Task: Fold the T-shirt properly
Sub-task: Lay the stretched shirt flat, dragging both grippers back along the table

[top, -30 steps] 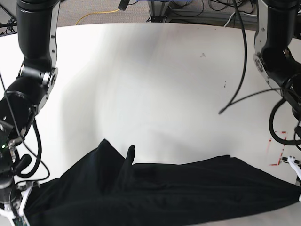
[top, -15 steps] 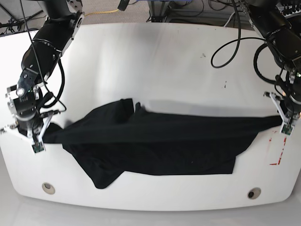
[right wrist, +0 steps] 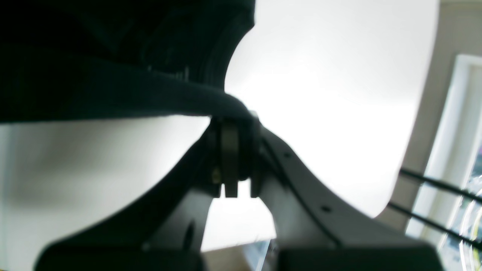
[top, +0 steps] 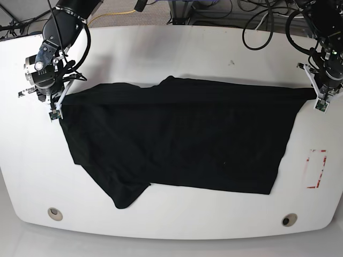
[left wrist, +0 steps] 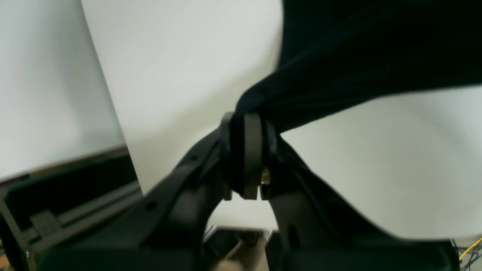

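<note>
1. T-shirt [top: 177, 136] is lying spread across mid-frame on the white counter [top: 177, 53].
2. Left gripper [top: 320, 100], right edge: fingers are pinching a shirt corner.
3. Right gripper [top: 55, 107], left edge: fingers are clamping the opposite corner.

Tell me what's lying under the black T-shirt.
Only the white table shows around the T-shirt; the spread cloth hides whatever is beneath. The left gripper and right gripper pinch its upper corners.

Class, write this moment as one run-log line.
left gripper: shut on T-shirt | right gripper: shut on T-shirt | T-shirt: stretched between both over table
</note>
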Action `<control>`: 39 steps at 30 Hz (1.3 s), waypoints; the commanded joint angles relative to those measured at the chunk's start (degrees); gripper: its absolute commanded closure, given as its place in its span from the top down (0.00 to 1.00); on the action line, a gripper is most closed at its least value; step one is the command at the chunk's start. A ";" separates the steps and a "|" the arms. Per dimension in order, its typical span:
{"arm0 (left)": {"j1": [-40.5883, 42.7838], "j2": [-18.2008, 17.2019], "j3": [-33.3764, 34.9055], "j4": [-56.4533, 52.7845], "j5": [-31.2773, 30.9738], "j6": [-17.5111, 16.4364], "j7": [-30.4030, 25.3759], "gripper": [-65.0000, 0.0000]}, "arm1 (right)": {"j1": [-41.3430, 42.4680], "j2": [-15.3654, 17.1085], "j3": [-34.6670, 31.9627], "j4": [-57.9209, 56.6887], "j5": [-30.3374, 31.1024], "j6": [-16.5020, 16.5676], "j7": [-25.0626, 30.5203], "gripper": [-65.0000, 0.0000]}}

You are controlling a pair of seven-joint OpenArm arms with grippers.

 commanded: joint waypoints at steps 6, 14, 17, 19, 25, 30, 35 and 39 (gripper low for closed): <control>4.79 -1.07 -2.02 0.84 0.94 0.56 -1.30 0.00 | -6.31 -2.75 2.28 0.89 -1.12 -0.47 0.58 0.00; 8.05 -1.33 -2.46 0.66 1.21 0.56 -7.36 0.00 | -11.32 -4.69 2.37 0.71 -0.94 -0.47 0.84 0.00; 7.87 -1.42 -2.46 0.66 1.21 0.56 -7.63 0.00 | -12.11 -4.69 2.37 0.71 0.82 -0.47 2.43 0.00; 7.69 -1.42 -2.20 0.66 1.21 0.56 -7.63 0.00 | -12.64 -4.69 2.37 0.71 1.52 -0.47 3.13 0.00; 6.11 -1.42 -2.20 0.66 1.30 0.56 -7.36 0.00 | -13.34 -4.69 3.86 0.62 1.96 -0.47 3.04 0.00; 6.38 -2.47 -2.46 0.31 1.30 0.56 -7.45 0.00 | -15.27 -4.69 3.86 0.62 2.05 -0.47 3.13 0.00; 6.99 -3.00 -2.55 -0.48 1.21 0.56 -7.54 0.00 | -16.15 -4.77 3.95 0.01 2.14 -0.47 3.13 0.00; 7.61 -2.91 -2.55 -0.48 1.21 0.56 -7.54 0.00 | -16.51 -4.77 3.95 -0.17 2.14 -0.47 3.31 0.01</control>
